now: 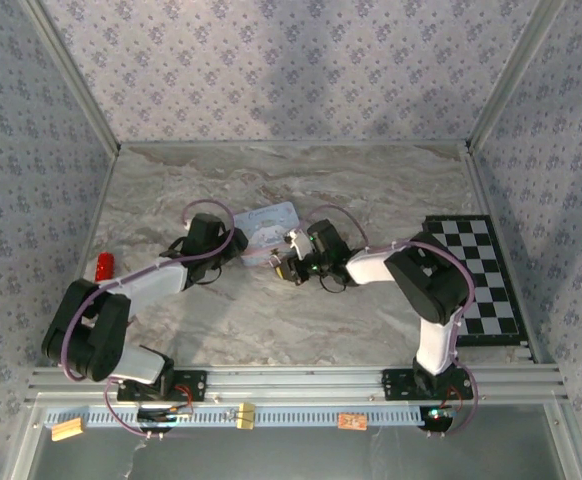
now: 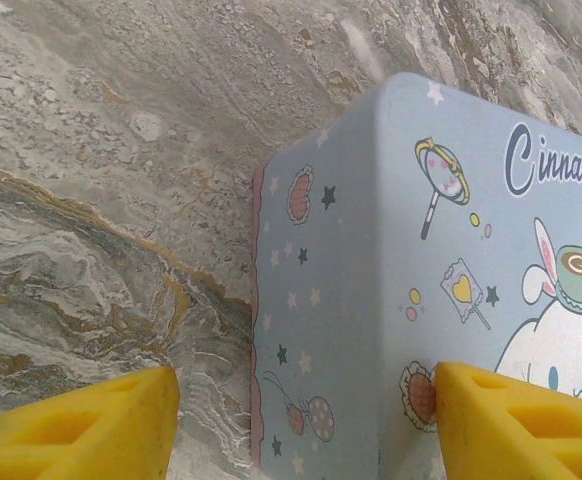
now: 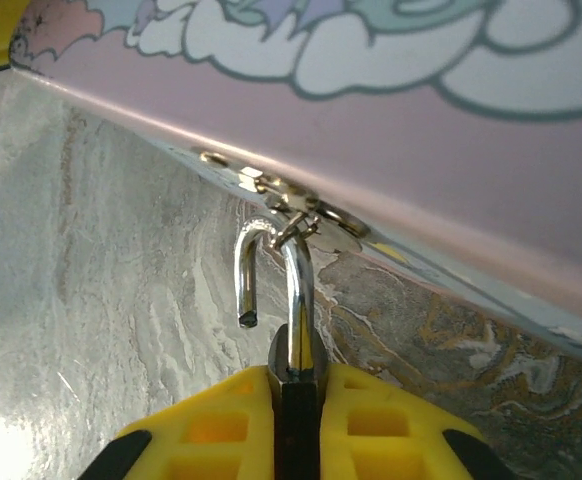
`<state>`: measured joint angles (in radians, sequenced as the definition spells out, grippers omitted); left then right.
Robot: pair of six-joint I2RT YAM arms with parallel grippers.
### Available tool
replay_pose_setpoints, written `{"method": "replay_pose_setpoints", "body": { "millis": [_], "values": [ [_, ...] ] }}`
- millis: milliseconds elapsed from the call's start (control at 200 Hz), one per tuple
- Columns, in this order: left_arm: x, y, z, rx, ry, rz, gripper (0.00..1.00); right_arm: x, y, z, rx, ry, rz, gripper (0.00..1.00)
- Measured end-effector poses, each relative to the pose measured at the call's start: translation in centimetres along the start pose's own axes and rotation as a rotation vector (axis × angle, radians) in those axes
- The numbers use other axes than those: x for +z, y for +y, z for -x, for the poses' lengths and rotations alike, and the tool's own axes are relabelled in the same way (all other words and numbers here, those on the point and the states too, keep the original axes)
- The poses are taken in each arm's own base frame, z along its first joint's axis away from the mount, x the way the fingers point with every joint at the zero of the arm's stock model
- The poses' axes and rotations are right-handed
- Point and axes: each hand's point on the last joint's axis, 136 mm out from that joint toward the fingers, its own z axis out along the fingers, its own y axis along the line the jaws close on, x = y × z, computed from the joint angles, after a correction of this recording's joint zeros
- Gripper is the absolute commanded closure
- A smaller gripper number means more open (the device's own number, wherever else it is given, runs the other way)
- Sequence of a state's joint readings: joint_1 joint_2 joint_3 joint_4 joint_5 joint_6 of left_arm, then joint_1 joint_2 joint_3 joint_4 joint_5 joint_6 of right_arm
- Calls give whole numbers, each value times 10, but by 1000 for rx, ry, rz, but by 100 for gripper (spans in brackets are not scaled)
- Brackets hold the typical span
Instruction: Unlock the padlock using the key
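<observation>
Top view: left pincer (image 1: 229, 245) at left edge of tin (image 1: 271, 222), right pincer (image 1: 291, 262) at its near edge; left wrist: yellow fingers (image 2: 511, 420) apart astride tin corner, holding nothing; right wrist: closed on tiny padlock (image 3: 296, 320) hooked to tin's hasp (image 3: 306, 210), probably light, rigid, slick, best pinched by flat body.
</observation>
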<state>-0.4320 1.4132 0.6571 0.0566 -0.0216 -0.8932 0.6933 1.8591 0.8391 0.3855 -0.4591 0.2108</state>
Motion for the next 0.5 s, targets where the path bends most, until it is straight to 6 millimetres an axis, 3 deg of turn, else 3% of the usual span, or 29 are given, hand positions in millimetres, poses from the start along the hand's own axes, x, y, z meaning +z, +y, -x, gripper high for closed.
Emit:
{"method": "replay_pose_setpoints", "body": {
  "millis": [180, 500],
  "values": [
    [-2, 2, 1, -11, -7, 6, 34, 1, 4, 0, -35, -11, -92, 100],
    [-9, 10, -1, -31, -27, 24, 34, -8, -3, 3, -60, -34, -267, 100]
  ]
}}
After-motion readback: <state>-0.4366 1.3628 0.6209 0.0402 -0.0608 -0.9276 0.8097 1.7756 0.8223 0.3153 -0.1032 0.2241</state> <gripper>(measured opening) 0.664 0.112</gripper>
